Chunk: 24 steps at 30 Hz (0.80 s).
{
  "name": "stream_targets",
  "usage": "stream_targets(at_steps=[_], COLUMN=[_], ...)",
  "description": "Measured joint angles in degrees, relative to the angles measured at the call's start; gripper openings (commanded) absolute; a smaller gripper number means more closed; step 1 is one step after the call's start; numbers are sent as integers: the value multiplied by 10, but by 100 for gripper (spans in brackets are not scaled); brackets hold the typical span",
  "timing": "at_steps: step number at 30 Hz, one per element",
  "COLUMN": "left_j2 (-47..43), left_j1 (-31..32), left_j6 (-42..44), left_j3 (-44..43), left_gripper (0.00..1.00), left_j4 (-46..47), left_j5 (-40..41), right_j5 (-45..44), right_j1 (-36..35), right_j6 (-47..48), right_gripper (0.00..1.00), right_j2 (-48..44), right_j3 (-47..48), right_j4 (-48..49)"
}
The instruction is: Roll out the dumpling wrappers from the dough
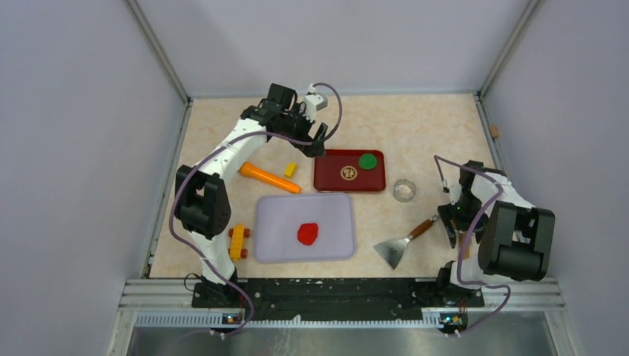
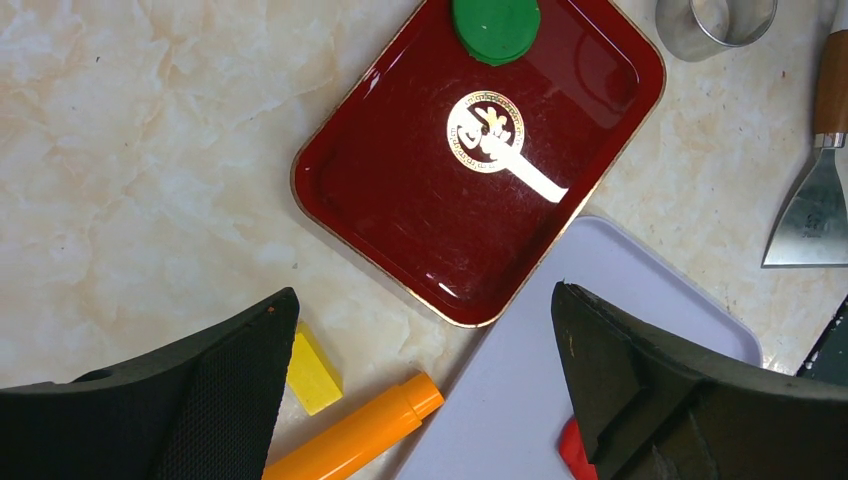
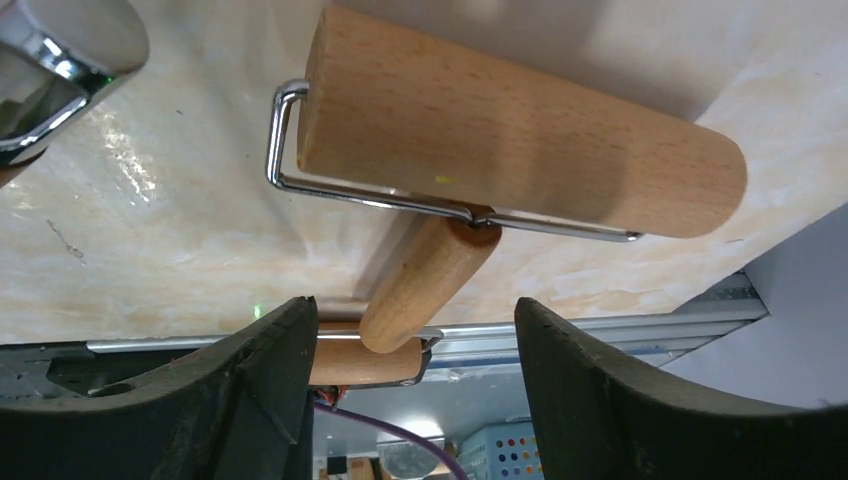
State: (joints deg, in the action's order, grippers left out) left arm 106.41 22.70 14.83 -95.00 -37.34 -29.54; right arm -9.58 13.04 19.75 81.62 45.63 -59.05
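Our right gripper [image 3: 412, 310] stands released, jaws apart on either side of the roller [image 3: 520, 140] handle [image 3: 430, 275], touching nothing that we can see; to take it well we should centre on the handle, clench squarely and lift level, leaving the drum free to turn; the left gripper [image 2: 422, 293] hangs wide open above the tray [image 2: 400, 200] corner; the dough [image 1: 308, 233] lies as a lump mid-way on the board [image 1: 274, 245]; the tray's gold emblem [image 2: 490, 135] bears marks we cannot read.
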Motion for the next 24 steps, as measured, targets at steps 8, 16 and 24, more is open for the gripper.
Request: stream_targets(at_steps=[8, 16, 24], left_j2=[11, 11, 11], left_j1=[0, 0, 0], left_j6=[-12, -14, -14], left_j3=[-12, -13, -14], left_gripper=[99, 99, 99], left_j4=[-2, -4, -4], left_j5=[4, 6, 15], right_j5=[1, -12, 0], right_j1=[0, 0, 0], right_j6=[0, 48, 87], right_gripper=[68, 57, 50], right_j2=[52, 88, 145], right_j3=[0, 5, 75], right_j4=[10, 49, 65])
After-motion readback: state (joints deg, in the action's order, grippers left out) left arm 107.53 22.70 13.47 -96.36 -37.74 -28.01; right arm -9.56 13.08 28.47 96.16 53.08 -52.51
